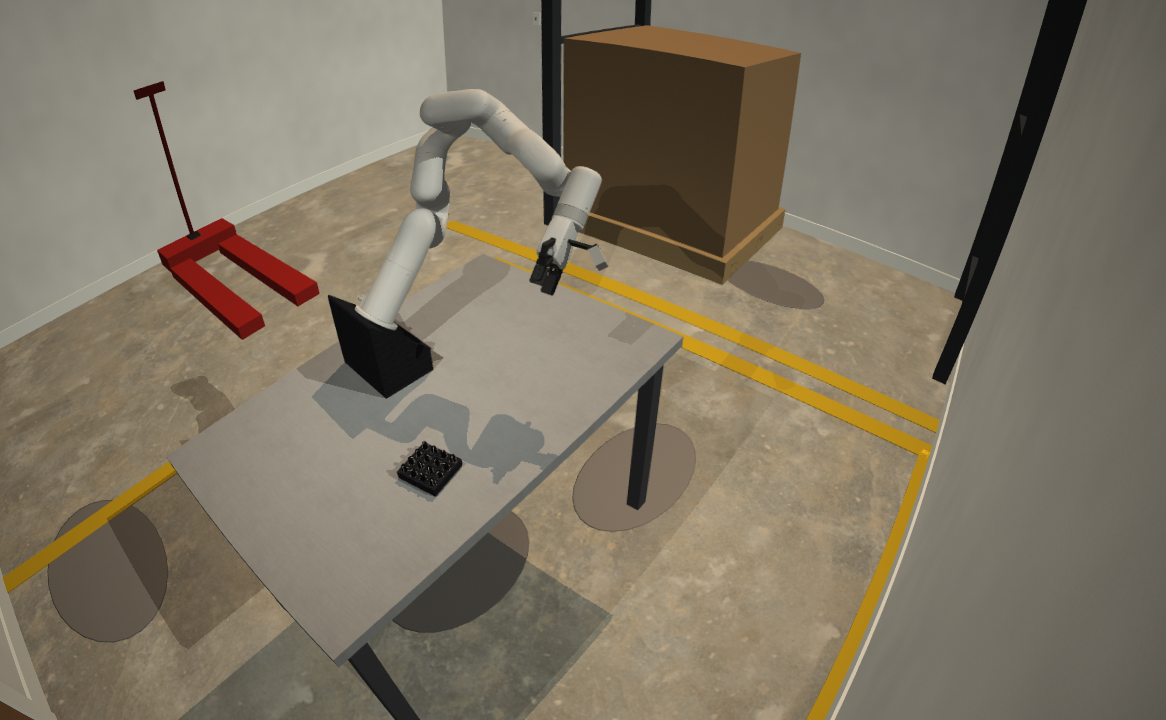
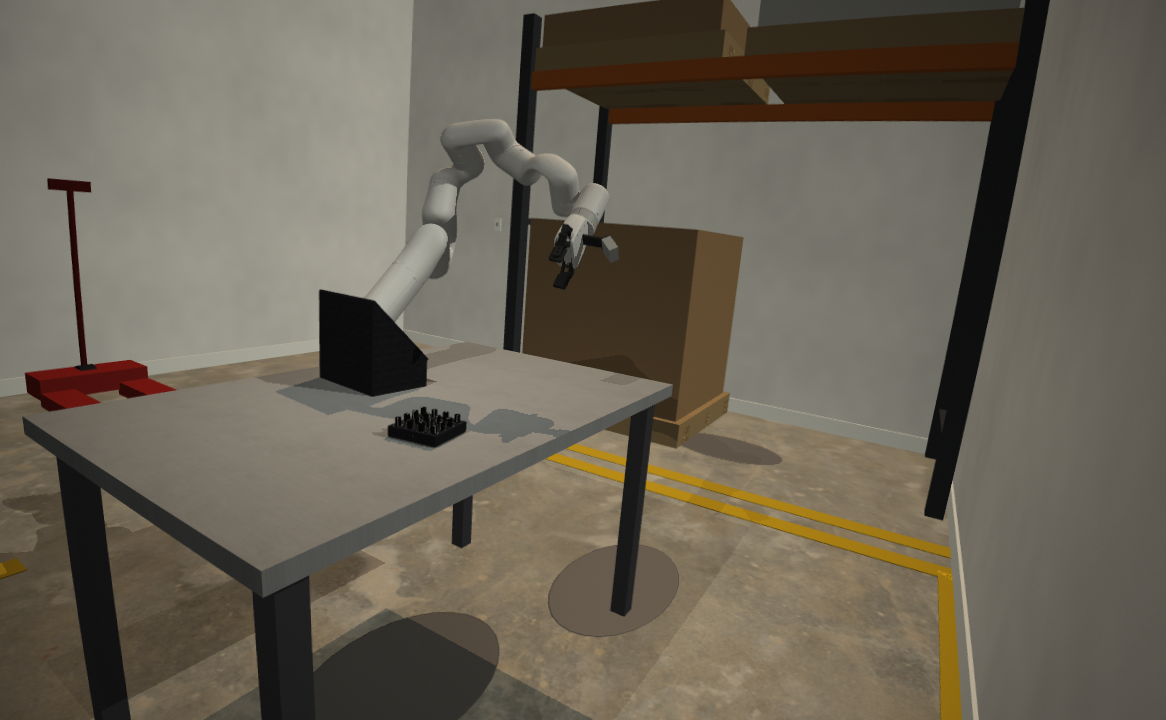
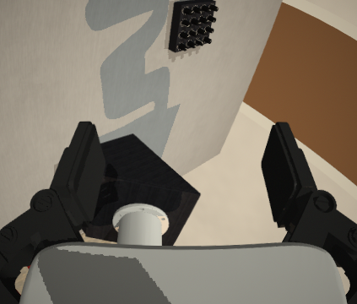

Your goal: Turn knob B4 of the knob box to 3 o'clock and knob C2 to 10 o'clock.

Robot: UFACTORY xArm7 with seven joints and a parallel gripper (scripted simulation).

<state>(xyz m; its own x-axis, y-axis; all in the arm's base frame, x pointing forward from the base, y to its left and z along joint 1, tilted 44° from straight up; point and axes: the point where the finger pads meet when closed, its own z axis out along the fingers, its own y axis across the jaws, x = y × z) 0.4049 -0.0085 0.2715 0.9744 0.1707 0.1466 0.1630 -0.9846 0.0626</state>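
Top view: we see the black two-fingered gripper [image 1: 547, 275] [image 2: 560, 271] [image 3: 183, 142] high above the grey rectangular table [image 1: 256, 501] [image 2: 211, 483] [image 3: 30, 84], well apart from the black square knob box [image 1: 433, 468] [image 2: 427, 429] [image 3: 192, 26].

Exterior view: box sits below the fingertips, knobs up; lettering unreadable to us.

Wrist view: fingers spread wide, nothing between; box lies beyond the fingertips. We judge the step as approach, neither knob engaged. Next: carry the fingers over the box, identify B4 or C2, align, then descend.
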